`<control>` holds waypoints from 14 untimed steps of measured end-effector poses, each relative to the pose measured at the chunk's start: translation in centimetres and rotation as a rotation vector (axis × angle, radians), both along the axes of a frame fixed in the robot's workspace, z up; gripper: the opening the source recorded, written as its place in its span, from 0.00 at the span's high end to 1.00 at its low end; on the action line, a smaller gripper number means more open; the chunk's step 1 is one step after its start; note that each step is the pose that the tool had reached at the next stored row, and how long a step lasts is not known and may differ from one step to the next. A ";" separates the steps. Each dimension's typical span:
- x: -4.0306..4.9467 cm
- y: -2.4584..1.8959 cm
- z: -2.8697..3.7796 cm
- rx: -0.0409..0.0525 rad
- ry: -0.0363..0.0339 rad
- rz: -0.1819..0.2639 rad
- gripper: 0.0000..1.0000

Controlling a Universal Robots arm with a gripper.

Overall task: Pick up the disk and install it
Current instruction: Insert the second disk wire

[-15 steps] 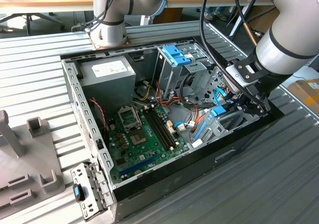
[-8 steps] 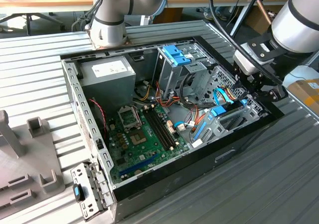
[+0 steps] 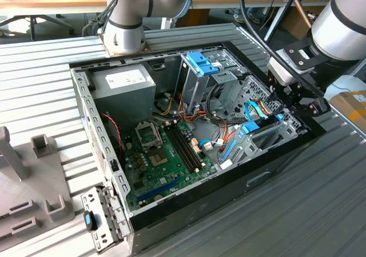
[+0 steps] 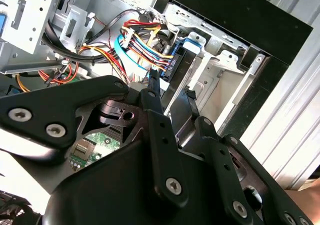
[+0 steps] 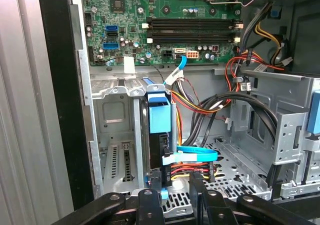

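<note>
Gripper (image 3: 287, 105) sits at right of the exterior frame, over the case's front corner, fingers spread with a gap between them and nothing clamped. In the second wrist view I see two black fingers (image 4: 156, 92) reaching toward the bay, gripper (image 4: 172, 85) released. First wrist view shows the same two finger bases along the bottom edge, gripper (image 5: 177, 185) just short of the disk.

One disk (image 5: 159, 130), standing on edge in the metal drive bay (image 5: 116, 115), centre of the first wrist frame, blue end tab facing up toward the motherboard (image 5: 150, 20). In the exterior view the disk (image 3: 251, 128) shows as a blue tab at centre right, inside the bay. Second wrist view: disk (image 4: 182, 60) in upper centre, blue rail visible, wedged between bay walls. I cannot tell whether it is fully seated.

Counts: one open computer case (image 3: 91, 114), one tall grey cage (image 3: 197, 77) with blue latch at upper centre, one power supply (image 3: 123, 88) at upper left, four memory slots (image 3: 184, 148).

Edges: black case rim just beside the bay; a cable bundle (image 5: 200, 105) crowds the disk's other side. Open floor of perforated metal lies beside the fingers. Room around the fingers is tight.
</note>
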State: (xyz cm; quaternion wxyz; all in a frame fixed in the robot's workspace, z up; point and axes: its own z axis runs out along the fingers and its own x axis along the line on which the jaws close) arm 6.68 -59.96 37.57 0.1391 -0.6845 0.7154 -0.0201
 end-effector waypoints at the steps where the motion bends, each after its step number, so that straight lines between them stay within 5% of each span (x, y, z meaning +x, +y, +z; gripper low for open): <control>1: 0.00 0.00 0.00 0.0001 0.0000 0.000 0.64; 3: 0.04 0.00 0.00 -0.0004 0.0046 0.000 0.64; 8: 0.30 0.00 0.18 -0.0049 0.0454 -0.007 0.64; 10: 0.47 0.00 0.34 -0.0077 0.0805 -0.010 0.64; 12: 0.73 0.00 0.74 -0.0127 0.1425 -0.011 0.64; 13: 0.81 0.00 0.85 -0.0133 0.1620 -0.012 0.64; 14: 0.83 0.00 0.87 -0.0135 0.1698 -0.012 0.64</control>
